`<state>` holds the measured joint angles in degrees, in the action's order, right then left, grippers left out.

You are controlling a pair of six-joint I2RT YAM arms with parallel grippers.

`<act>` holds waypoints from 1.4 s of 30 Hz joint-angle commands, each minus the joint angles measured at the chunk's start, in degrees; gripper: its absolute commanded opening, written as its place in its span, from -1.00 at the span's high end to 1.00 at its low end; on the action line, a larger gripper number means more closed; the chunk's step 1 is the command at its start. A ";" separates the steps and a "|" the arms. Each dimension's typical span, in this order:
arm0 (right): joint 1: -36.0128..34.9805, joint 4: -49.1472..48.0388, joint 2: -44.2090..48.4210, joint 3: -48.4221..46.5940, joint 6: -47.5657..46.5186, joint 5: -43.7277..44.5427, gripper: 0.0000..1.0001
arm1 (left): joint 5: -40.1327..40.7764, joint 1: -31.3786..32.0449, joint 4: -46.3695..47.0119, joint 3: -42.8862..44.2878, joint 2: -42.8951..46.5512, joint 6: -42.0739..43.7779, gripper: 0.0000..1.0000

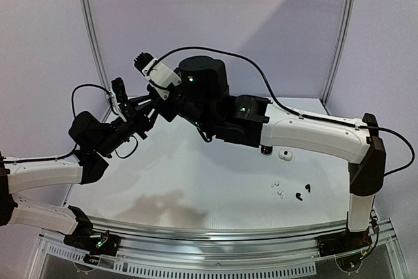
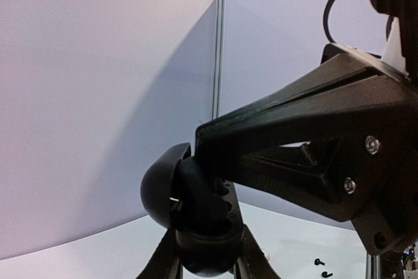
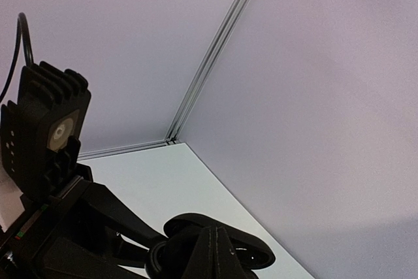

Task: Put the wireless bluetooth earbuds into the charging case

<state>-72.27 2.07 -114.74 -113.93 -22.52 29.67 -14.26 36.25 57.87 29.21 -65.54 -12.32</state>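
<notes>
**Top external view.** Both arms were raised above the far left of the desk [image 1: 196, 181]. The left hand [image 1: 134, 122] and right hand [image 1: 149, 110] met tip to tip there. Two white earbuds [image 1: 279, 189] and two black earbuds [image 1: 303, 192] lay loose on the desk's right side, well apart from the hands. A white case [image 1: 284, 155] sat just beyond them. I could not see any other earbuds in this view.

**Left wrist view.** The left hand was pinching the black charging case [image 2: 202, 240], with one finger on each side of its body. The domed lid was swung open. The right hand [image 2: 215, 151] tapered down to touch the case at the opening. It was closed and carried no earbud.

**Right wrist view.** The left wrist camera [image 3: 55, 129] faced me. Below it was a dark rounded shape that I took for the case, but I could not confirm it.

**Procedure.** I judged the step in hand to be work at the open case.
1. Keep the left grip firm and motionless, with the opening turned toward the right hand.
2. Line the closed right fingertips up with the lid before any push.
3. Press lightly and straight.
4. Draw back only once the lid stays open.

A sideways push could twist the case out of the grip.

**Markings.** I could read no brand, label or writing in any view.
</notes>
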 commanded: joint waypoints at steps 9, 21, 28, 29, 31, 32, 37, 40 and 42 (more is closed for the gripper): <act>-0.36 3.28 -2.15 1.00 2.10 1.41 1.00 | 1.71 0.58 1.83 0.95 1.20 0.23 1.00; -0.33 7.15 -3.24 0.13 3.63 -0.93 1.00 | 0.02 0.58 2.99 0.37 1.63 4.31 1.00; -0.24 10.08 -3.21 0.11 5.72 -1.17 1.00 | -0.28 0.58 3.70 -0.11 2.07 7.15 1.00; -0.24 10.48 -3.28 0.11 5.86 -1.07 1.00 | -0.31 0.58 3.74 -0.18 2.08 7.07 1.00; -0.26 11.07 -3.14 0.11 5.83 -1.02 1.00 | -0.32 0.58 3.74 -0.20 2.08 7.11 1.00; -0.23 11.26 -3.13 0.11 5.83 -1.06 1.00 | -0.25 0.58 3.75 -0.22 2.08 7.13 1.00; -0.31 11.52 -3.19 0.26 6.00 -1.91 0.99 | -0.08 0.58 3.79 -0.22 2.08 7.12 1.00; -0.29 11.55 -3.28 0.33 5.84 -2.41 0.93 | -0.12 0.58 3.84 -0.25 1.99 7.13 1.00; -0.23 11.24 -3.30 0.29 5.74 -2.47 0.90 | -0.29 0.58 3.83 -0.21 1.99 7.13 1.00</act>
<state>-72.36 8.34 -114.93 -113.99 -17.19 29.41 -12.38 36.21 56.23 28.62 -65.25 -6.22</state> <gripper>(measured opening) 0.039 0.229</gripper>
